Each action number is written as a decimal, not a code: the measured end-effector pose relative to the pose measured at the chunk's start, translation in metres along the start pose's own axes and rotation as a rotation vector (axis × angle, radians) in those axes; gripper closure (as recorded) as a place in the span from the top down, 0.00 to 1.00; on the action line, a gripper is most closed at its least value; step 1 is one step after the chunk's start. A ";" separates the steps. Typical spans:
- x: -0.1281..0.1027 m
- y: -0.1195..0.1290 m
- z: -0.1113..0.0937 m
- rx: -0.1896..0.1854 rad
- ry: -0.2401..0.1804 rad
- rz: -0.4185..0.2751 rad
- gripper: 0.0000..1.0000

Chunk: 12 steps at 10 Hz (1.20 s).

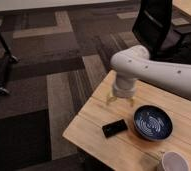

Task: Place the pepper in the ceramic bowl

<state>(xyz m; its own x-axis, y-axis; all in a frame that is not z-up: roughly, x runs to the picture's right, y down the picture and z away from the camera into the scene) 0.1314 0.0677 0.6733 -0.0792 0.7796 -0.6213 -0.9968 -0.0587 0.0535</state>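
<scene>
A light wooden table (89, 131) is seen at the lower right, set at an angle on a dark carpet (44, 55) that is crossed by pale beige bands. The near and right parts of the table are cut off by the picture's edge.

The ceramic bowl (153, 122) is placed on the table, right of the middle, upright and with pale swirls showing inside. A black slab (114, 128) is laid just left of the bowl, near it but apart. A white cup (173, 162) is found at the near edge of the view, well nearer than the bowl. The pepper cannot be made out anywhere in the view.

A white arm (161, 70) is reached in from the right across the far side of the table. The gripper (120, 102) is pointed down over the table's far left part, close to the left edge and just beyond the bowl. Its fingers (109, 99) are held apart, with bare wood seen between them.

Open carpet is left beyond the table's left and far edges. A black office chair (154, 25) is placed far right, and a dark stand (0, 70) at the far left.
</scene>
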 end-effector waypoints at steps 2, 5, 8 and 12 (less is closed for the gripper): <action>-0.001 0.000 0.000 0.002 -0.002 -0.003 0.65; 0.002 -0.022 0.001 0.007 0.000 0.045 0.65; 0.009 -0.114 0.005 -0.093 -0.016 0.194 0.65; 0.057 -0.233 -0.012 -0.051 0.068 0.107 0.65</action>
<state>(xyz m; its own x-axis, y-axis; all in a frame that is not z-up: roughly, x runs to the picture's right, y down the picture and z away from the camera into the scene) 0.3586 0.1179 0.6160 -0.1837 0.7234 -0.6655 -0.9815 -0.1720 0.0839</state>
